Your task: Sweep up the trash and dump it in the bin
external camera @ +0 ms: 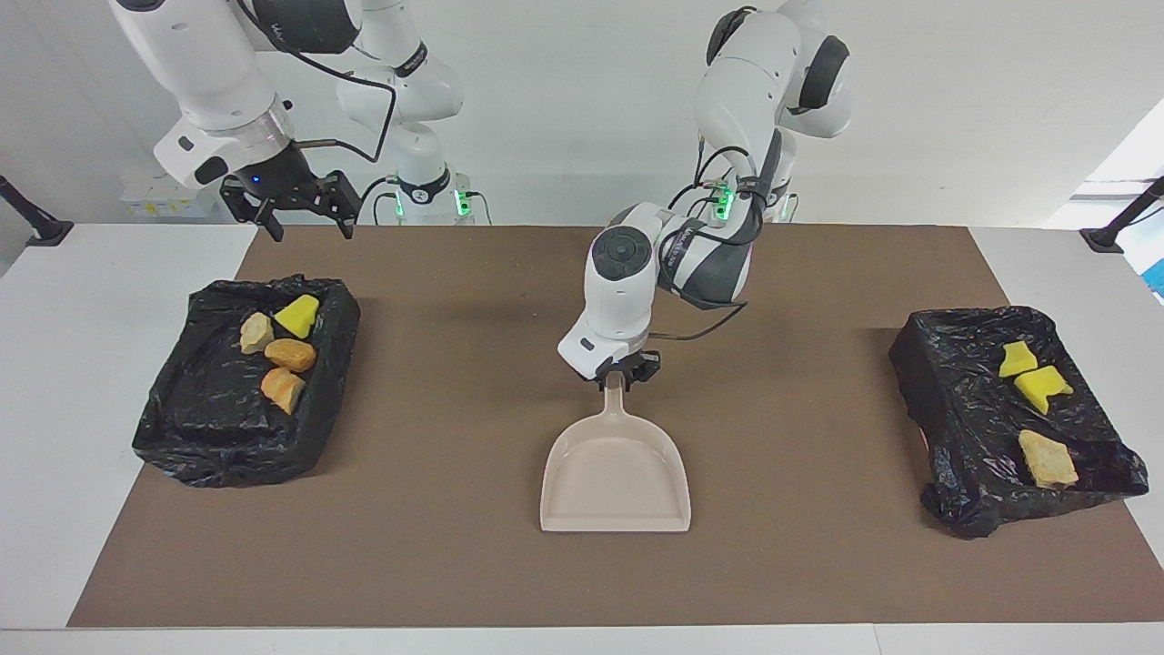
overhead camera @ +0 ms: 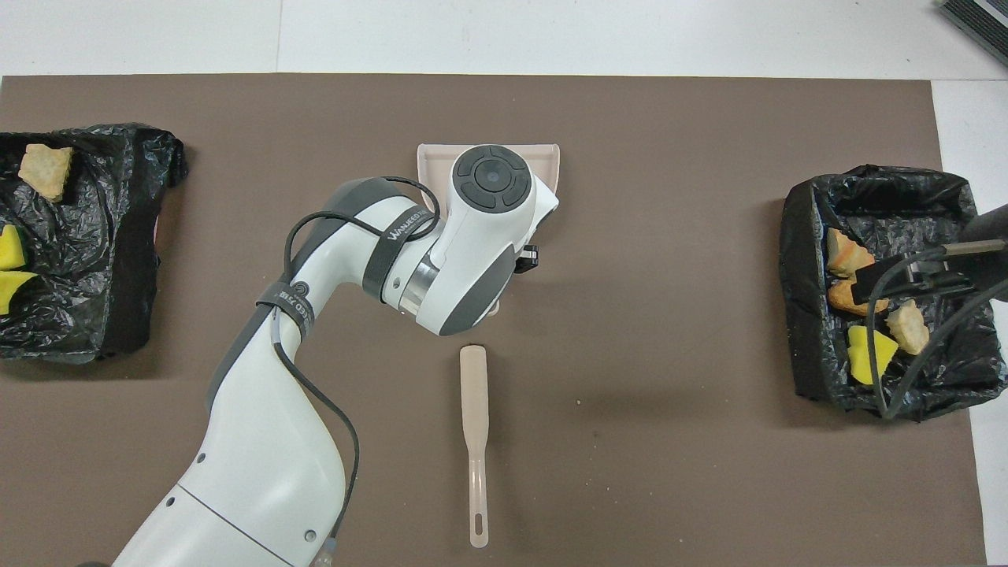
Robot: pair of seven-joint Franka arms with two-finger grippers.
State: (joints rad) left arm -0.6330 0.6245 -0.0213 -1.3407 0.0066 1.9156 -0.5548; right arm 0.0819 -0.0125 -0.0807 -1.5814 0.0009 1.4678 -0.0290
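Risk is being carried by the left gripper [external camera: 617,377], fingers possibly loosening at the beige plastic dustpan [external camera: 616,478] handle, which could be dragged askew, while yellow and tan trash chunks [external camera: 277,350] are lying in black-lined bins and the right gripper [external camera: 291,207] is waiting, fingers wide.

Beige dustpan [external camera: 616,475] and brush [overhead camera: 475,441] on brown mat [external camera: 455,546]. Black bin liners [external camera: 209,428] w/ bright yellow [external camera: 297,316], pale tan [external camera: 255,333], orange-brown trash [external camera: 290,354]. White table [external camera: 55,409]. White/grey arms.
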